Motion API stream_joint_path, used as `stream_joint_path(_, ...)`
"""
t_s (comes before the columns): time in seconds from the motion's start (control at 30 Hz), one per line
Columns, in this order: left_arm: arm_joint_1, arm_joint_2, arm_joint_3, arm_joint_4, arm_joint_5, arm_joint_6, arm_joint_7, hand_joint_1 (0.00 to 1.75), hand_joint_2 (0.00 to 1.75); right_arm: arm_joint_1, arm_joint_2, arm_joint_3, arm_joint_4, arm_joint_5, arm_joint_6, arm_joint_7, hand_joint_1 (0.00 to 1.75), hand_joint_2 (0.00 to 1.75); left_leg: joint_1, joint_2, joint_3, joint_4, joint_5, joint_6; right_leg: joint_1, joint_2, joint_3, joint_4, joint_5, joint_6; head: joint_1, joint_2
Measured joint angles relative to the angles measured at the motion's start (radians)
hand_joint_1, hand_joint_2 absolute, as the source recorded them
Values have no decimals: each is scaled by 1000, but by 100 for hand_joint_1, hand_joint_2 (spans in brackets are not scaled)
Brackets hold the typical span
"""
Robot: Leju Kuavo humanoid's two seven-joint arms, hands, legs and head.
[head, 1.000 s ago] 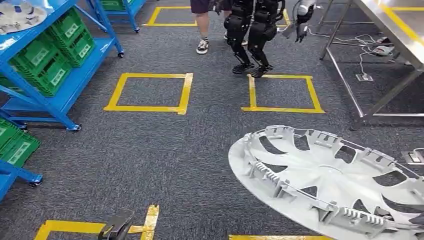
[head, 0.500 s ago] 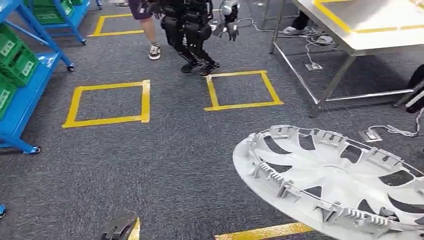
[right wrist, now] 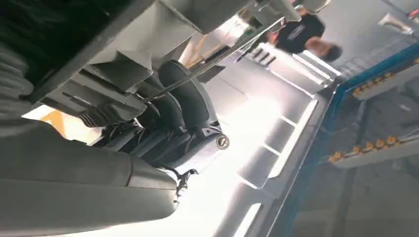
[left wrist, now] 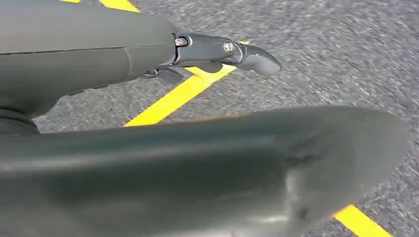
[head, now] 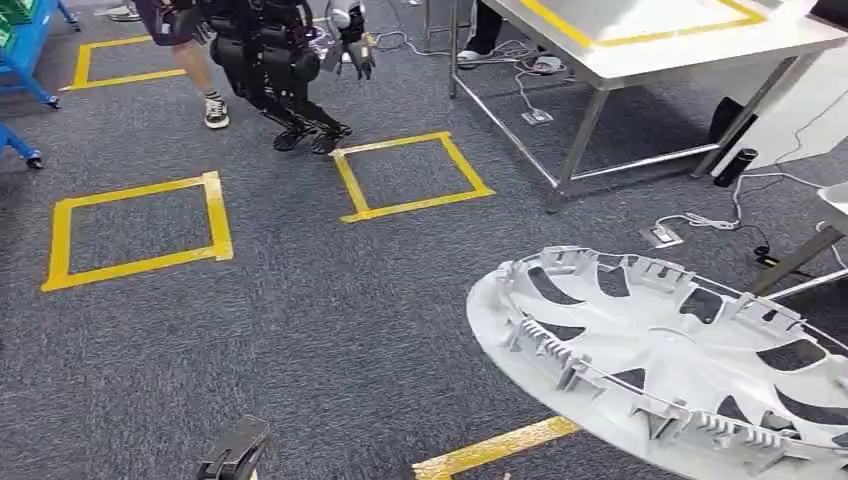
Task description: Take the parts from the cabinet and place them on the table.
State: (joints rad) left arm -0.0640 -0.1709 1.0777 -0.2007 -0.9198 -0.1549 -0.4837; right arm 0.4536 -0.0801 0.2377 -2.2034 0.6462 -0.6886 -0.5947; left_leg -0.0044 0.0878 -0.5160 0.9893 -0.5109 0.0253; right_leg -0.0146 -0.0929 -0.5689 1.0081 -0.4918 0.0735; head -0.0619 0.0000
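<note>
Grey carpet floor point(head: 300, 320) runs through the whole head view. Yellow tape squares are stuck on it: one point(head: 135, 228) to the left, one point(head: 410, 176) further in near the worktop, another point(head: 105, 60) at the far left corner. A tape strip point(head: 495, 448) lies at the near edge. The steel worktop point(head: 640, 50) stands at the upper right on thin legs, its top marked with yellow tape lines point(head: 640, 38). On the floor beneath and beside it lie white cables point(head: 715, 215) and a socket box point(head: 661, 236). Blue rack feet point(head: 25, 155) rest on the carpet at far left.
</note>
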Motion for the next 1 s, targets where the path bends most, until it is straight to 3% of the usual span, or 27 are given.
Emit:
stream_joint_path(0.03, 0, 0, 0, 0, 0, 0, 0, 0, 0, 0, 0, 0, 0, -1, 0, 0, 175, 175, -1, 5, -1, 6, -3, -5, -4, 24, 3, 0, 6, -21, -5, 0)
stream_joint_path(0.13, 0, 0, 0, 0, 0, 0, -1, 0, 0, 2, 0, -1, 0, -1, 0, 1, 175, 175, 2, 33, 7, 8, -8, -13, -3, 52, -6, 5, 6, -40, -7, 0)
stream_joint_path(0.17, -2, 0, 0, 0, 1, 0, -2, 0, 0, 4, 0, 0, -1, -1, 0, 0, 175, 175, 8, 10, 5, 16, -21, -23, -7, 61, -3, 2, 9, -49, -7, 0)
stream_joint_path(0.2, -3, 1, 0, 0, 2, 0, -3, 0, 0, 1, 0, 0, 0, -1, 0, 0, 175, 175, 11, -43, -12, 58, -52, -24, -8, 71, -3, 2, 9, -54, -12, 0)
stream_joint_path(0.23, -2, 2, 0, 0, 2, 0, -3, 0, 0, -1, 0, -1, 0, 1, 0, 0, 175, 175, 11, -67, -45, 132, -91, -24, -7, 81, -3, 2, 9, -60, -12, 0)
stream_joint_path(0.3, 3, 3, 0, 0, 5, 0, -3, 0, 0, -1, 0, 0, 1, 3, 0, 0, 175, 175, 11, -78, -129, 303, -157, -25, -5, 107, -3, 2, 9, -64, -13, 0)
stream_joint_path(0.33, 6, 3, 0, 0, 5, 0, -3, 0, 0, -2, 0, -1, 2, 3, 0, 0, 175, 175, 11, -78, -153, 345, -159, -23, -3, 123, -2, 2, 9, -64, -13, 0)
stream_joint_path(0.4, 6, 5, 0, 0, 5, 0, -3, 0, 0, -1, 0, 0, 3, 3, 0, 0, 175, 175, 10, -82, -140, 288, -93, -14, -1, 153, 2, 3, 9, -64, -13, 0)
stream_joint_path(0.43, 5, 6, 0, 0, 5, 0, -3, 0, 0, -2, 0, 0, 3, 3, 0, 0, 175, 175, 9, -93, -105, 197, -34, -7, -1, 170, 4, 3, 9, -64, -12, 0)
stream_joint_path(0.47, 5, 8, 0, 0, 5, 0, -3, 0, 0, -2, 0, 0, 3, 4, 0, 0, 175, 175, 9, -119, -66, 101, 16, -2, -2, 185, 6, 3, 9, -63, -13, 0)
stream_joint_path(0.5, 6, 11, 0, 0, 7, 0, -3, 0, 0, -3, 0, 0, 3, 5, 0, -1, 175, 175, 11, -180, -47, 51, 24, 3, -5, 193, 3, 3, 9, -62, -11, 0)
stream_joint_path(0.53, 7, 10, 0, 0, 8, -1, -3, 0, 0, -9, 0, 0, 4, 6, 0, -1, 175, 175, 15, -191, -40, 29, 19, 4, -1, 212, -4, 9, 10, -54, -11, 0)
stream_joint_path(0.57, 5, 11, 0, 0, 8, -1, -3, 0, 0, -10, 0, 0, 5, 7, 0, -2, 175, 175, 11, -178, -40, 29, 15, 1, -7, 224, -13, 7, 14, -45, -13, 0)
stream_joint_path(0.63, 4, 10, 0, 0, 8, -2, -3, 0, 0, -7, 0, 0, 5, 7, 0, -2, 175, 175, 8, -159, -38, 22, 18, 5, -12, 248, -18, -2, 21, -29, -13, 0)
stream_joint_path(0.67, 2, 6, 0, 0, 8, -2, -4, 0, 0, -8, 0, 0, 5, 7, 0, -3, 175, 175, 18, -140, -33, 5, 27, 13, -12, 232, -26, 7, 15, -28, -11, 0)
stream_joint_path(0.7, 1, 8, 0, 0, 8, -2, -5, 0, 0, -10, 0, 0, 5, 6, 0, -4, 175, 175, 15, -126, -30, -1, 29, 17, -3, 160, -42, 33, -5, -27, -9, 0)
stream_joint_path(0.73, 1, 9, 0, 0, 8, -2, -5, 0, 0, -17, 0, 2, 7, 6, 0, -4, 175, 175, 14, -113, -30, -1, 30, 21, -4, 124, -72, 91, -40, -24, 1, 0)
stream_joint_path(0.8, 4, 9, 0, 0, 8, -1, -6, 0, 0, -22, 0, 4, 8, 2, 0, -4, 175, 175, 10, -80, -30, 0, 28, 23, -6, 101, -145, 246, -110, -17, 0, 0)
stream_joint_path(0.83, 5, 9, 0, 0, 8, -1, -6, 0, 0, -22, 0, 4, 8, 2, 0, -4, 175, 175, 10, -65, -31, 0, 27, 23, -6, 100, -169, 296, -122, -14, 1, 0)
stream_joint_path(0.87, 4, 9, 0, 0, 8, -1, -6, 0, 0, -22, 0, 5, 9, 2, 0, -3, 175, 175, 10, -51, -29, 0, 26, 23, -6, 98, -170, 299, -111, -12, 1, 0)
stream_joint_path(0.93, 2, 7, 0, 0, 8, -2, -6, 0, 0, -21, 0, 5, 11, 2, 0, -3, 175, 175, 11, -23, -24, 1, 21, 16, -6, 83, -97, 167, -33, -11, 1, 0)
stream_joint_path(0.97, 1, 6, 0, 0, 8, -2, -6, 0, 0, -22, 0, 5, 11, 2, 0, -3, 175, 175, 11, -12, -20, 2, 17, 12, -5, 59, -41, 71, 6, -13, 1, 0)
stream_joint_path(1.0, 1, 6, 0, 0, 8, -2, -6, 0, 0, -23, 0, 5, 11, 2, 0, -3, 175, 175, 9, -1, -14, 3, 13, 6, -2, 9, -5, 1, 6, -12, 1, 0)
